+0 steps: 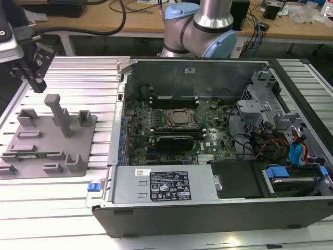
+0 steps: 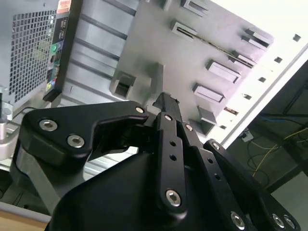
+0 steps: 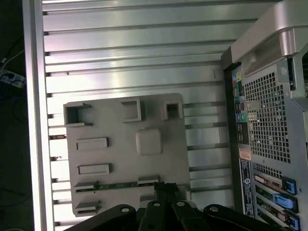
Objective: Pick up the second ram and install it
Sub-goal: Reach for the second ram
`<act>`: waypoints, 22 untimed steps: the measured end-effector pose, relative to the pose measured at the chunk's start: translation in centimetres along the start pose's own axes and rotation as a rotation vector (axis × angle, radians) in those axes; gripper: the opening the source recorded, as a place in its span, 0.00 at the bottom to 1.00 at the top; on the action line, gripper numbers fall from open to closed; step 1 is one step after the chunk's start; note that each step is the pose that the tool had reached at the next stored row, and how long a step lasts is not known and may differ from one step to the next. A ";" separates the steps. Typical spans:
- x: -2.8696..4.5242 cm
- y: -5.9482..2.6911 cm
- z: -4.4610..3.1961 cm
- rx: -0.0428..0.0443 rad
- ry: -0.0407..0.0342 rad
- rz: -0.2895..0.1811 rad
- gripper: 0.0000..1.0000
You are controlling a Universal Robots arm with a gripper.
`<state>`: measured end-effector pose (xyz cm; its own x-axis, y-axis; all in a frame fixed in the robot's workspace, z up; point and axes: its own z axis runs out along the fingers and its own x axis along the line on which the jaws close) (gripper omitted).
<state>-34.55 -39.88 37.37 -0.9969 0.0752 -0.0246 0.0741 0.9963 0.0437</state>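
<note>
My gripper's (image 3: 166, 187) fingers are pressed together with nothing between them. Seen in the second wrist view, the black metal links fold in to a single blunt tip. In the exterior view the gripper (image 1: 38, 83) hangs near the far corner of the fixture, on the exterior view's left, and I judge it to be above the plate, not touching it.

The second ram (image 3: 118, 184) is not yet picked. It is a thin green board stick standing on edge in a narrow slot of the grey fixture plate (image 3: 120, 159), with small blocks holding it at both ends. I take it that this holds its long top edge up and free for a pinch from above.

The plate is matt moulded plastic, studded with square pockets and one tall post (image 1: 58, 114). It lies flat on the ribbed aluminium table (image 1: 73, 73), whose grooves catch the light.

Well apart, towards the exterior view's right, the open steel computer case (image 1: 119, 182) lies on its side. That leaves the green motherboard (image 1: 151, 112) facing up, which should suit a straight downward push.
</note>
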 end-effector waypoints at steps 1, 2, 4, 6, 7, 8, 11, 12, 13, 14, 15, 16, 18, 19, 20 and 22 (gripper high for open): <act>0.28 -0.03 0.19 0.0004 0.0000 0.000 0.08; 0.44 -0.04 0.28 0.0005 0.0000 0.000 0.08; 0.98 -0.10 0.63 0.0005 0.0000 0.000 0.08; 1.53 -0.24 0.94 0.0005 0.0000 0.000 0.08; 1.86 -0.46 1.12 0.0005 0.0001 0.000 0.08; 2.09 -0.64 1.27 0.0004 0.0000 0.000 0.08; 2.59 -1.12 1.64 0.0005 0.0001 0.000 0.08; 2.84 -1.49 1.89 0.0005 0.0000 0.000 0.08; 2.98 -1.75 2.11 0.0005 0.0000 0.000 0.08; 3.15 -2.07 2.39 0.0005 0.0001 0.000 0.08; 3.22 -2.19 2.50 0.0005 0.0000 0.000 0.08; 3.31 -2.30 2.62 0.0005 0.0000 0.000 0.08; 3.56 -2.60 2.96 0.0005 0.0001 0.000 0.08; 3.63 -2.66 3.05 0.0004 0.0000 0.000 0.08; 3.75 -2.77 3.23 0.0004 0.0000 0.000 0.08; 3.93 -2.92 3.51 0.0004 0.0000 0.000 0.08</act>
<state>-38.59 -42.35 33.64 -0.9969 0.0753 -0.0247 0.0741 0.9963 0.0433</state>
